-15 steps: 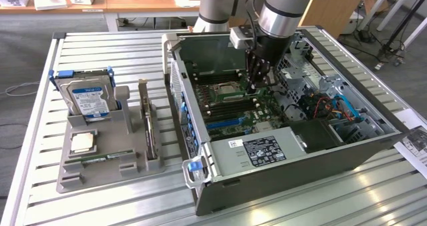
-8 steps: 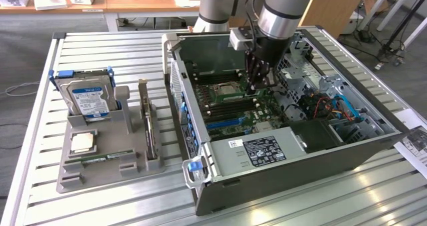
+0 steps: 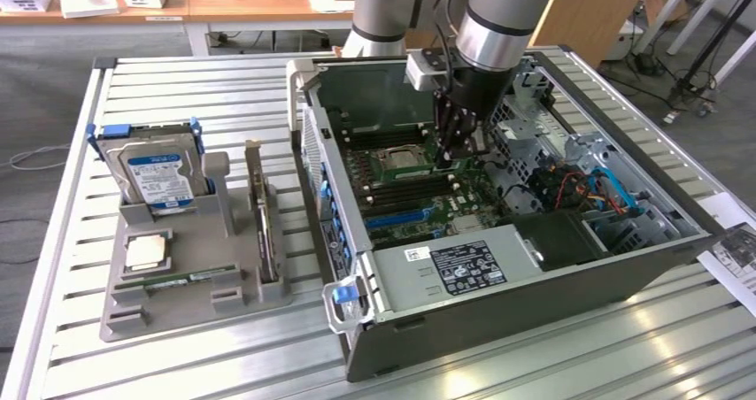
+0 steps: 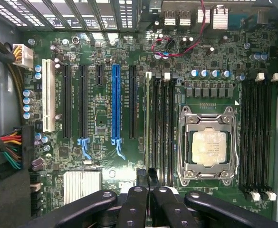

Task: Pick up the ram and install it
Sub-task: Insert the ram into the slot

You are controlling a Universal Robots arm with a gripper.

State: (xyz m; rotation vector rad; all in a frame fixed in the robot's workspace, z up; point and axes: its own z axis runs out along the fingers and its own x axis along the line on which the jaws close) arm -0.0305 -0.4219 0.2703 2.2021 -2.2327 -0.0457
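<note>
Silver-grey tubular arm [image 3: 505,15] with a blue-trimmed joint, black cable, black jaws with round bolts.

Matt black tool [image 4: 147,178], ribbed metal table [image 3: 590,356]

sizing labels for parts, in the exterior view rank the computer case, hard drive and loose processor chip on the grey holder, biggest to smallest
1. computer case
2. hard drive
3. processor chip
The gaps are clear, no ties.
</note>
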